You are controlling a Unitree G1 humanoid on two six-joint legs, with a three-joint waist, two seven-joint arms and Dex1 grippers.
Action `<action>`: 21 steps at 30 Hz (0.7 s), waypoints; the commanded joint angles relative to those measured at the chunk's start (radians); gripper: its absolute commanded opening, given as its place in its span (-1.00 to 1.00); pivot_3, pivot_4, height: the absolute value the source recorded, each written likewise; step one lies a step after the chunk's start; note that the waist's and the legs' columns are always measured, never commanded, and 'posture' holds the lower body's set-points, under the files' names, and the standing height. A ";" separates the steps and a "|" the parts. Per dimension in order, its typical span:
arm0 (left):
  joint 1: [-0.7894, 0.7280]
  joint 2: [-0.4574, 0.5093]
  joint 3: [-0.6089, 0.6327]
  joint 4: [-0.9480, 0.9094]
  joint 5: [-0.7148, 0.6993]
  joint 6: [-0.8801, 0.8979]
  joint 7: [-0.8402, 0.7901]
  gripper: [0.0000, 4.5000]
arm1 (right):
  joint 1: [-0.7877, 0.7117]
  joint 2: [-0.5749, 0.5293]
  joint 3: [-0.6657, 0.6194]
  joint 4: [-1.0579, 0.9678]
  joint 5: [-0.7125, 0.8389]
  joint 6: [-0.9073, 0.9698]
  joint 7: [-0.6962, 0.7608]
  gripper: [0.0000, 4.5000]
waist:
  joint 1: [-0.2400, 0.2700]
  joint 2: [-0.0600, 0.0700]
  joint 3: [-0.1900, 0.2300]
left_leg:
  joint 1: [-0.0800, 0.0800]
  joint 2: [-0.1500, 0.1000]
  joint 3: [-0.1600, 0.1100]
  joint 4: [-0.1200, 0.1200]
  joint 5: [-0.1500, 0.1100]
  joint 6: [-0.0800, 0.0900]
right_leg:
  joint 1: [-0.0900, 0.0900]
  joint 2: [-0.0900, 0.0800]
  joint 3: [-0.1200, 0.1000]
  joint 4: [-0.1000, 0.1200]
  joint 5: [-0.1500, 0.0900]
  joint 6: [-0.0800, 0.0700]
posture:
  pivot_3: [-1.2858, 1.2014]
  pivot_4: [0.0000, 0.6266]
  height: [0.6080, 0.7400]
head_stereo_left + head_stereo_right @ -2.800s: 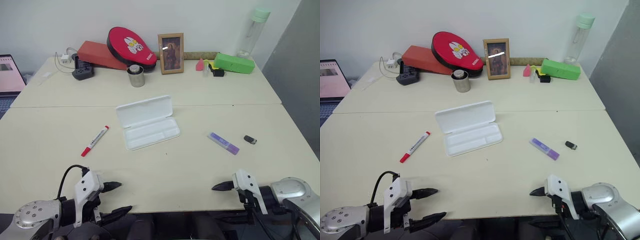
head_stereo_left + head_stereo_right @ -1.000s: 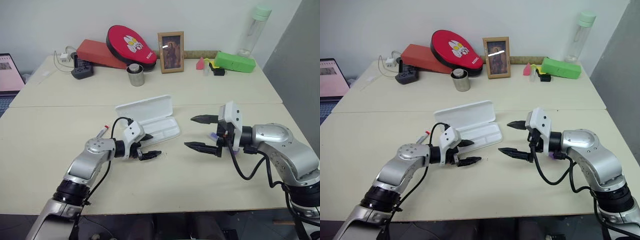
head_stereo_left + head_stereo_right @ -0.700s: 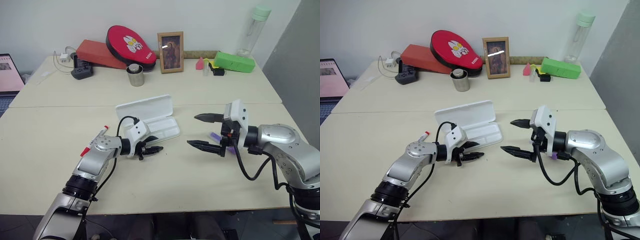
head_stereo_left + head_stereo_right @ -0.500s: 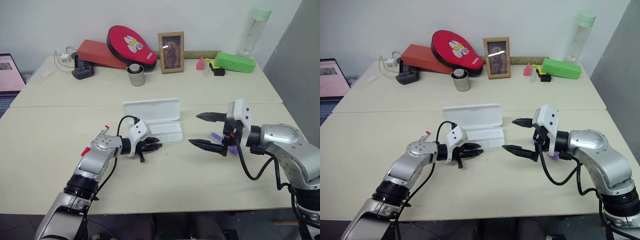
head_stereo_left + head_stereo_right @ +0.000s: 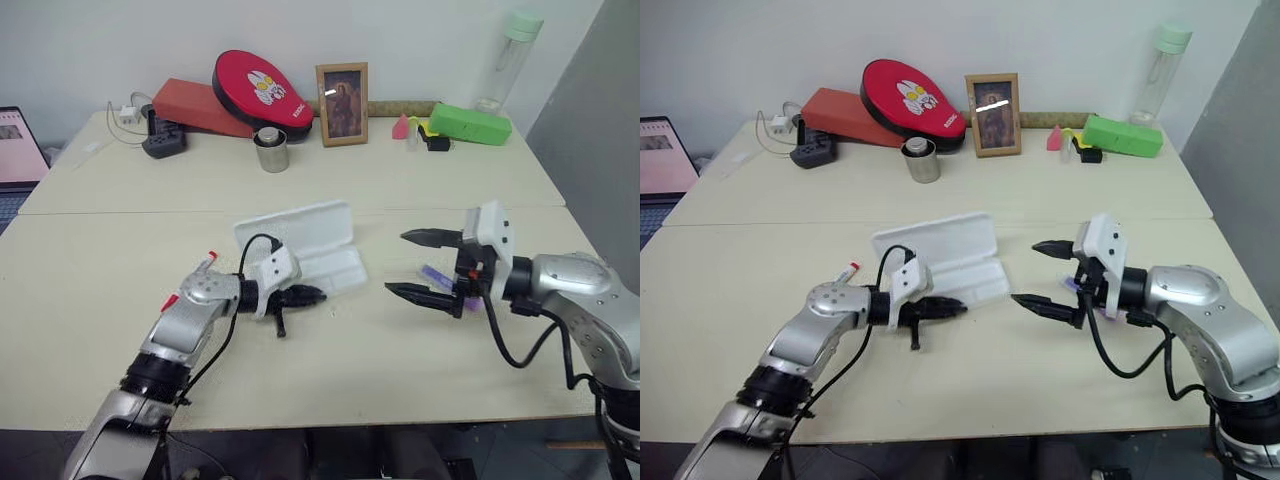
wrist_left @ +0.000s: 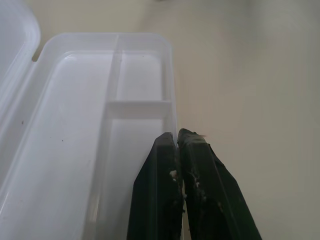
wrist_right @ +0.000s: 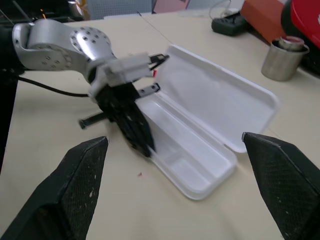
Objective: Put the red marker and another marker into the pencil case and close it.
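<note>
You are looking at a cream table [image 5: 90,300] with the pencil case [image 5: 305,245] lying open near its middle, lid tipped back on the far side of the tray. Take the case as your landmark. Your left gripper [image 5: 310,294] sits at the near front edge of the case's tray, its two black fingers [image 6: 197,190] pressed together; you can see them closed right on the tray's rim, though whether they pinch the rim or just rest against it you cannot tell. Your right gripper [image 5: 432,267] hangs to the right of the case, above the table, jaws spread wide with nothing between them. The red marker [image 5: 207,260] lies left of the case, mostly hidden behind your left arm. The purple marker [image 5: 437,276] lies right of the case, partly behind the right gripper.
</note>
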 commanded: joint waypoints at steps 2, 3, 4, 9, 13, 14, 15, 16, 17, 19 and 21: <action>0.018 0.024 -0.004 -0.101 -0.032 -0.017 -0.068 -1.00 | 0.006 -0.016 -0.045 -0.054 0.033 0.005 -0.013 1.00 | 0.000 0.000 0.000 | 0.000 0.000 0.000 0.000 0.000 0.000 | 0.000 0.000 0.000 0.001 0.000 0.000 | 0.03 -0.52 1.00; 0.021 0.029 -0.010 -0.106 -0.026 -0.021 -0.078 -1.00 | 0.008 -0.017 -0.047 -0.056 0.036 0.007 -0.016 1.00 | 0.000 0.000 0.000 | 0.001 0.000 0.000 0.000 0.000 0.000 | 0.001 0.000 0.000 0.001 0.000 0.000 | 0.03 -0.52 1.00; 0.023 0.033 -0.012 -0.109 -0.020 -0.023 -0.083 -1.00 | 0.009 -0.018 -0.048 -0.058 0.039 0.009 -0.018 1.00 | 0.000 0.000 0.000 | 0.001 0.000 0.000 0.000 0.000 0.000 | 0.001 0.000 0.000 0.001 0.000 0.000 | 0.03 -0.52 1.00; 0.023 0.058 -0.043 -0.100 0.027 -0.060 -0.111 -1.00 | 0.034 -0.033 -0.056 -0.074 0.053 0.017 -0.024 1.00 | 0.000 0.000 0.000 | 0.001 0.000 0.000 0.000 0.000 0.000 | 0.001 0.000 -0.001 0.001 0.000 0.000 | 0.03 -0.52 1.00; 0.020 0.058 -0.056 -0.090 0.045 -0.064 -0.107 -1.00 | 0.056 -0.041 -0.062 -0.087 0.060 0.018 -0.030 1.00 | 0.000 0.000 0.000 | 0.001 0.000 0.000 0.000 0.000 0.000 | 0.001 0.000 0.000 0.001 0.000 0.000 | 0.03 -0.52 1.00; 0.021 0.055 -0.055 -0.093 0.043 -0.051 -0.102 -1.00 | 0.058 -0.042 -0.064 -0.089 0.062 0.018 -0.033 1.00 | 0.000 0.000 0.000 | 0.001 0.000 0.000 0.000 0.000 0.000 | 0.001 0.000 0.000 0.001 0.000 0.000 | 0.03 -0.52 1.00; 0.022 0.054 -0.057 -0.094 0.044 -0.043 -0.100 -1.00 | 0.060 -0.042 -0.064 -0.090 0.062 0.018 -0.035 1.00 | 0.000 0.000 0.000 | 0.001 0.000 0.000 0.000 0.000 0.000 | 0.001 0.000 0.000 0.001 0.000 0.000 | 0.03 -0.52 1.00; 0.022 0.052 -0.059 -0.092 0.048 -0.035 -0.093 -1.00 | 0.061 -0.042 -0.063 -0.090 0.062 0.018 -0.037 1.00 | 0.000 0.000 0.000 | 0.001 0.000 0.000 0.000 0.000 0.000 | 0.001 0.000 0.000 0.001 0.000 0.000 | 0.03 -0.52 1.00; 0.022 0.050 -0.060 -0.091 0.050 -0.030 -0.089 -1.00 | 0.062 -0.043 -0.062 -0.090 0.063 0.018 -0.038 1.00 | 0.000 0.000 0.000 | 0.001 0.000 0.000 0.000 0.000 0.000 | 0.001 0.000 -0.001 0.001 0.000 0.000 | 0.03 -0.52 1.00; 0.022 0.050 -0.061 -0.090 0.052 -0.032 -0.087 -1.00 | 0.063 -0.044 -0.059 -0.089 0.061 0.017 -0.040 1.00 | 0.000 0.000 0.000 | 0.001 0.000 0.000 0.000 0.000 0.000 | 0.001 0.001 -0.001 0.001 0.000 0.000 | 0.03 -0.52 1.00; 0.022 0.049 -0.060 -0.091 0.048 -0.024 -0.088 -1.00 | 0.062 -0.044 -0.059 -0.089 0.062 0.017 -0.041 1.00 | 0.000 0.000 0.000 | 0.001 0.000 0.000 0.000 0.000 0.000 | 0.001 0.000 0.000 0.001 0.000 0.000 | 0.03 -0.52 1.00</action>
